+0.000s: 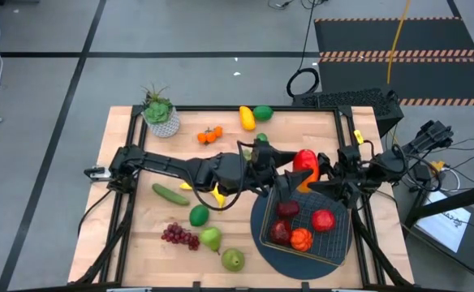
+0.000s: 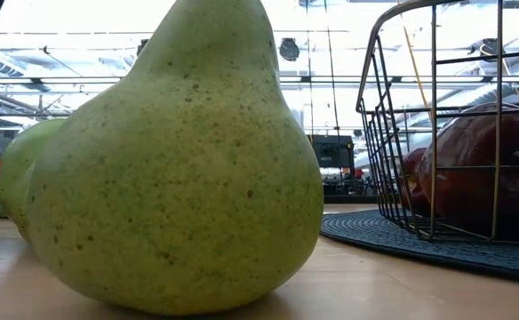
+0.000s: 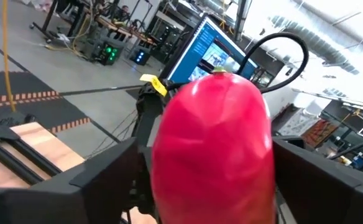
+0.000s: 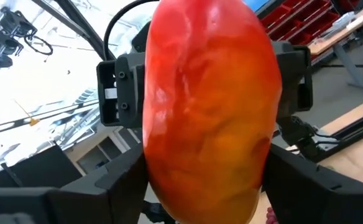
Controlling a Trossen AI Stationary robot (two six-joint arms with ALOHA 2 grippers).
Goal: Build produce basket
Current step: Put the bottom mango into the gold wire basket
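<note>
The wire basket [image 1: 308, 234] is sitting on a round dark mat [image 1: 263, 212] at the table's near right, and dark red apples [image 1: 288, 209], a red apple [image 1: 323, 220] and an orange fruit [image 1: 301, 239] are lying in it. Above its far edge a red-orange mango [image 1: 305, 163] is being clasped by the right gripper while the left gripper [image 1: 290, 174] opens around it. Pears [image 1: 233, 259], grapes [image 1: 179, 235] and a cucumber [image 1: 170, 194] are lying on the wooden table [image 1: 123, 235]; grey floor is surrounding it.

Both arms reach inward over the table, left hand [image 1: 290, 172] and right hand [image 1: 316, 174] meeting fingertip to fingertip
</note>
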